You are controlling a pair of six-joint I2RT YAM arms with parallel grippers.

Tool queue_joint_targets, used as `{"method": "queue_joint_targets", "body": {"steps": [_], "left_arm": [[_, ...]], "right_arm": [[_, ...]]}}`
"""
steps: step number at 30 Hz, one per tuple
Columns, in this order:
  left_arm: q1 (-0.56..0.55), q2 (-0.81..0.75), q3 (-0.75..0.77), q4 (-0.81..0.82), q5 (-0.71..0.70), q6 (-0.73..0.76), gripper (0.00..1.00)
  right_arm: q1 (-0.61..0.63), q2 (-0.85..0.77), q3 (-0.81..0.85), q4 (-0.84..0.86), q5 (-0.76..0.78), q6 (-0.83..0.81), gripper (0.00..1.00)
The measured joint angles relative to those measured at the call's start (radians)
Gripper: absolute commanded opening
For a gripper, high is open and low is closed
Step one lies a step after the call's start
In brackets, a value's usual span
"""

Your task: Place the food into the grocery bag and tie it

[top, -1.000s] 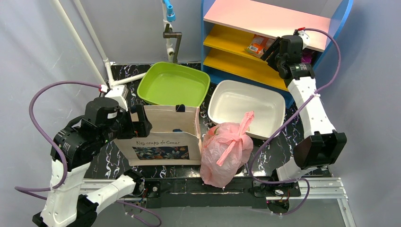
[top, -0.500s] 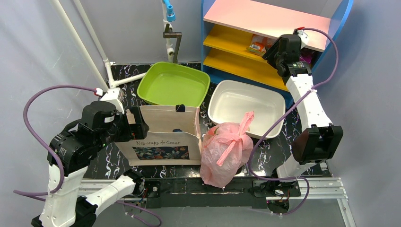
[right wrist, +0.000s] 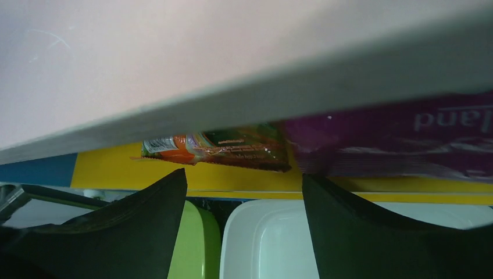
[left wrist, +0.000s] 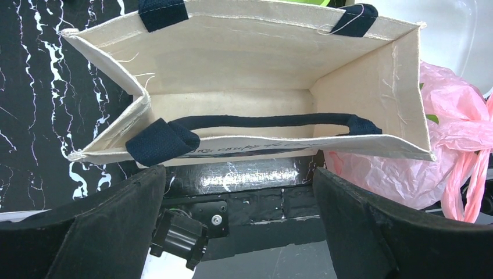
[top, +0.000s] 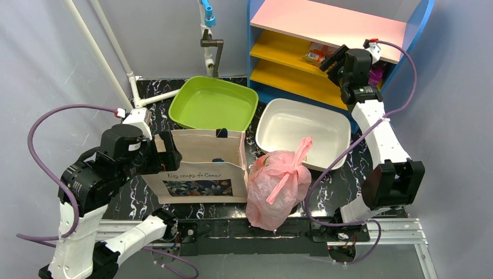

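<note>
Handles knotted, the pink grocery bag (top: 278, 189) stands at the counter's (top: 340, 183) near edge, just beside the canvas tote's (top: 197, 163) right side and in front of the white tub (top: 299, 128). Left jaws, released and empty, hang over the tote's open mouth. Right jaws, likewise spread and empty, face a snack packet (right wrist: 218, 148) on the yellow shelf (top: 290, 55).

Thin, crinkly, translucent pink plastic carrier bag (top: 271, 192) is stood upright and bulging at the desk's near edge, right of centre. Loop handles (top: 292, 165) are knotted on top, one end sticking up. Of the contents, only a green sliver (left wrist: 431, 118) is seen.
</note>
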Motion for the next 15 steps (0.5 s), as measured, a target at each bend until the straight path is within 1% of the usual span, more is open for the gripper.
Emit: {"method": "queue_joint_targets", "body": {"steps": [6, 12, 15], "left_arm": [[0.0, -0.014, -0.023, 0.004, -0.001, 0.0, 0.98], [0.0, -0.026, -0.034, 0.004, -0.001, 0.0, 0.98], [0.0, -0.036, -0.04, 0.004, -0.001, 0.0, 0.98]], "right_arm": [[-0.001, -0.076, -0.111, 0.076, 0.079, 0.105, 0.83], [-0.001, -0.071, -0.124, 0.111, 0.131, 0.21, 0.82], [-0.001, -0.062, -0.124, 0.125, 0.154, 0.265, 0.8]]}}
